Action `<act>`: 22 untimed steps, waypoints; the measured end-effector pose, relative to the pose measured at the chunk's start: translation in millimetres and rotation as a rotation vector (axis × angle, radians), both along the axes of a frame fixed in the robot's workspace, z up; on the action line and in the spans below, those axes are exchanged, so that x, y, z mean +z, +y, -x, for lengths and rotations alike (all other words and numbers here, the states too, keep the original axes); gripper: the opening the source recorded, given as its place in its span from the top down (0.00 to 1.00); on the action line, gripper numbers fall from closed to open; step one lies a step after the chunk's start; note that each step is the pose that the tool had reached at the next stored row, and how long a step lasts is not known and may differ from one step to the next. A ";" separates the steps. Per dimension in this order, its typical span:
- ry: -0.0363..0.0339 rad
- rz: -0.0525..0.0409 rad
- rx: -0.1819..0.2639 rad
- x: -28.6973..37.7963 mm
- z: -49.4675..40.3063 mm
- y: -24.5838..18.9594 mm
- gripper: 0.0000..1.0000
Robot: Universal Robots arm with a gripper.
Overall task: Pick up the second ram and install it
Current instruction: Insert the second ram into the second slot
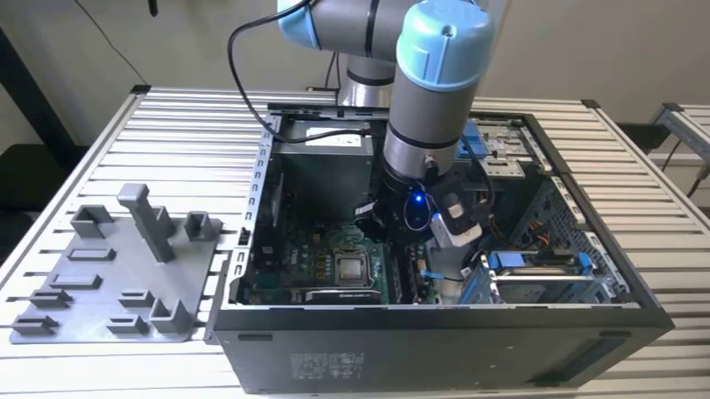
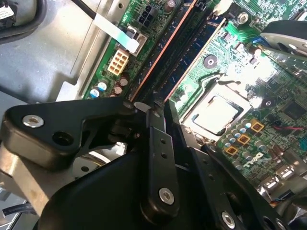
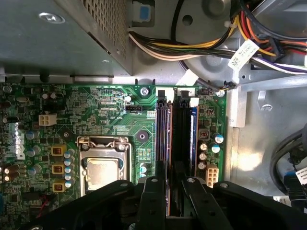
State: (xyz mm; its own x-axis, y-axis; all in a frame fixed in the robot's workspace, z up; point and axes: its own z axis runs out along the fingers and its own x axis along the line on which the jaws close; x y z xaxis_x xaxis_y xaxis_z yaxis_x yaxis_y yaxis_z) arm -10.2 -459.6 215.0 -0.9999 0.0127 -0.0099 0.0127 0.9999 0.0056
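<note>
**Second ram at its slot**

Gripper (image 3: 165, 203) low inside the case (image 1: 444, 328), fingers narrow on the ram (image 3: 167, 143), which stands in its slot beside the CPU (image 3: 101, 172). Full seating unclear. Far off, holder tray (image 1: 111, 283).

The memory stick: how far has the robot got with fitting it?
Pick-up looks done: the second ram stands in a motherboard slot beside another stick. The gripper sits over its end. Whether it is fully seated cannot be seen.
</note>
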 end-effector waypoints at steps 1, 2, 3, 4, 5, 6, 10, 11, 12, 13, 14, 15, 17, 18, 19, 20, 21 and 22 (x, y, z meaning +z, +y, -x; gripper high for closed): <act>0.0000 0.0000 0.000 -0.1 0.0 0.0 0.78; 0.0000 0.0000 0.000 -0.1 0.0 0.0 0.78; 0.0001 0.0001 0.000 0.5 0.0 0.0 0.78; 0.0000 0.0000 0.000 2.6 0.0 0.0 0.78; -0.0001 -0.0001 0.000 7.0 -0.1 0.0 0.78; 0.0000 0.0000 0.000 11.7 -0.1 0.0 0.78; 0.0000 0.0000 0.000 30.2 0.0 0.0 0.78; 0.0000 0.0001 0.000 34.8 0.0 0.0 0.78; 0.0000 -0.0001 0.000 39.2 0.0 0.0 0.78; 0.0002 0.0000 0.000 43.3 0.0 0.0 0.78; 0.0003 0.0004 0.000 44.6 -0.1 0.0 0.78; 0.0002 0.0006 0.000 45.6 -0.1 0.0 0.78; 0.0003 0.0013 0.000 47.8 -0.1 0.0 0.78; 0.0002 0.0014 0.000 48.8 -0.1 0.0 0.81; 0.0003 0.0019 0.000 50.0 -0.1 0.0 0.87; 0.0002 0.0020 0.000 51.0 -0.1 0.0 0.87; 0.0003 0.0025 0.000 52.2 -0.1 0.0 0.89; 0.0003 0.0027 0.000 53.2 0.0 0.0 0.89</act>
